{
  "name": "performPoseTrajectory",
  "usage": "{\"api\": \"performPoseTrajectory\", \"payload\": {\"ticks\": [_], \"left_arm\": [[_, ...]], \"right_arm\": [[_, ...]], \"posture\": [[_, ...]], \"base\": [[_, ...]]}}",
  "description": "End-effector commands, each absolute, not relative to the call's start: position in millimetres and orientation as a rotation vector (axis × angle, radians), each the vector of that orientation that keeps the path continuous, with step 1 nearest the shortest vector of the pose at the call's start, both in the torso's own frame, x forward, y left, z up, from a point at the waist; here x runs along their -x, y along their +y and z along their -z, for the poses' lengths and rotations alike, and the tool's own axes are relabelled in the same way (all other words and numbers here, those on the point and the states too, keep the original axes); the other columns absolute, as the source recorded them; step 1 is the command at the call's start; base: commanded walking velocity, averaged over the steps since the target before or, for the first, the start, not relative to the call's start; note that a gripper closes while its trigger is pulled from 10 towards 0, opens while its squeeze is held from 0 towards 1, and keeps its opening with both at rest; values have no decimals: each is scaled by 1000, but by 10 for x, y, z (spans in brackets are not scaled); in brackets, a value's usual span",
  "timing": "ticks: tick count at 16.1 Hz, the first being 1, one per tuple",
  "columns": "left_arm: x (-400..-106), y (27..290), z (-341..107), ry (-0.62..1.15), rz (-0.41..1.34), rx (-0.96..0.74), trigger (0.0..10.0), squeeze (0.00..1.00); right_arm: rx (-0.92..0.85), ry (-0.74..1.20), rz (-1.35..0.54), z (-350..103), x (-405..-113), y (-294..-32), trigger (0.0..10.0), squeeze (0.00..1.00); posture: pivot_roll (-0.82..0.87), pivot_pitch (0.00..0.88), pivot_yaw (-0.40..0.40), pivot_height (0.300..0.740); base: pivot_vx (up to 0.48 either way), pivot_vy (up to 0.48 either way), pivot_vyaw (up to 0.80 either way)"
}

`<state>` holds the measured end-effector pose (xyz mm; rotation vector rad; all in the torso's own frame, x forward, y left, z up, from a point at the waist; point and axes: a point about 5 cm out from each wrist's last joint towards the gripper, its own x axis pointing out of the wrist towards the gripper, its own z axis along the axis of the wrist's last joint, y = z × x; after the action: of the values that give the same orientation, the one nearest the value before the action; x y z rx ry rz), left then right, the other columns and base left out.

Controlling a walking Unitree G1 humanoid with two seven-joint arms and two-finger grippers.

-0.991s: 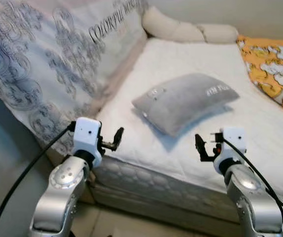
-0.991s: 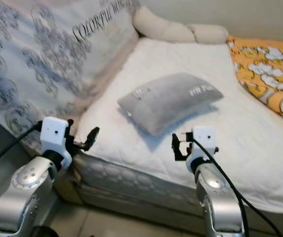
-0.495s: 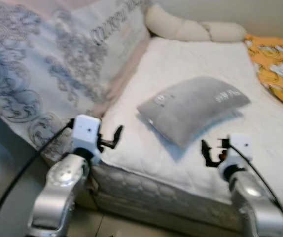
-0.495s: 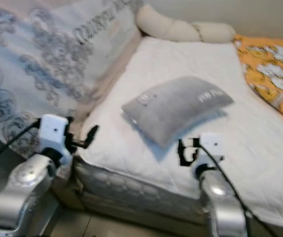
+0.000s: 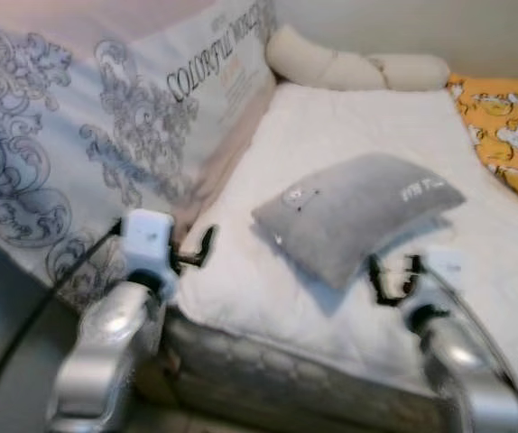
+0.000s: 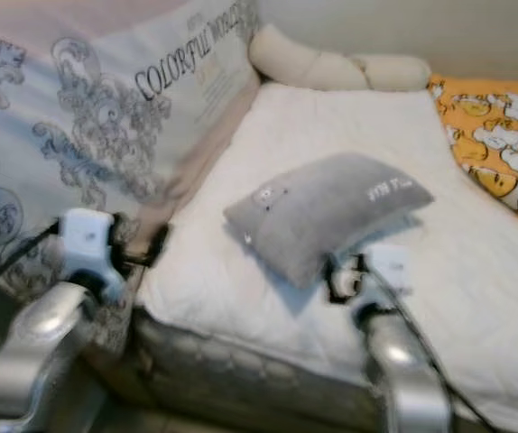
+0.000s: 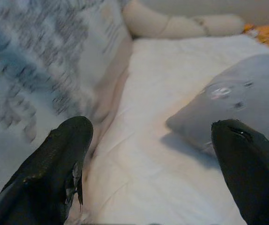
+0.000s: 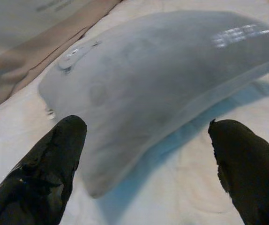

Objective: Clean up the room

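Pillow (image 5: 354, 212), grey and plump, lies slantwise on the white mattress (image 5: 349, 117), nearer the front edge than the head end, one corner pointing toward the robot. It carries a small emblem near one end and pale lettering near the other.

Right gripper (image 5: 391, 276) hovers over the mattress at the pillow's near edge, fingers spread wide; from the wrist camera the two black fingertips (image 8: 55, 164) frame the pillow's (image 8: 162, 79) lower corner, with nothing between them. Whether a finger touches the fabric is hard to tell, since the head views are blurred.

Left gripper (image 5: 198, 250) is at the mattress's left front corner, beside the patterned quilt (image 5: 78, 135) that is heaped along the left edge. Its fingers (image 7: 55, 164) are parted too, and its wrist camera looks up the bed between them: quilt on one side, pillow (image 7: 237, 103) on the other, bare mattress straight ahead.

At the head end a cream bolster (image 5: 349, 65) lies across the mattress against the wall. Along the right edge sits an orange blanket (image 5: 507, 117) printed with white cartoon figures. The quilt shows grey scrollwork and printed lettering, and it stands higher than the mattress surface.
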<state>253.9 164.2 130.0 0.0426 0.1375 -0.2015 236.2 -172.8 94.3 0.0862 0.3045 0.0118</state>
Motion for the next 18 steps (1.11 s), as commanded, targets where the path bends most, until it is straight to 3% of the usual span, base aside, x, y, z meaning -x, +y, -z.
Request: {"api": "performPoseTrajectory", "payload": {"ticks": [1,6,9,12,18], "left_arm": [[-2551,1599,-1318,126,217,-39,10000,0],[-2470,1789,-1245,151,187,-56,10000,0],[-2505,1790,-1290,135,186,-55,10000,0],[-2499,1780,-1286,134,195,-52,10000,0],[-2506,1775,-1295,126,204,-45,10000,0]], "right_arm": [[-78,283,8,-993,-2370,-1801,10000,0],[-84,276,14,-995,-2358,-1830,10000,0],[-89,277,15,-996,-2345,-1826,10000,0],[-92,277,15,-995,-2332,-1831,10000,0],[-89,275,15,-994,-2307,-1827,10000,0]], "posture": [[38,0,23,740],[32,0,28,740],[29,0,30,740],[27,0,31,740],[22,0,30,740]], "base": [[315,0,0],[316,0,0],[317,0,0],[335,0,-648],[285,0,0]]}}
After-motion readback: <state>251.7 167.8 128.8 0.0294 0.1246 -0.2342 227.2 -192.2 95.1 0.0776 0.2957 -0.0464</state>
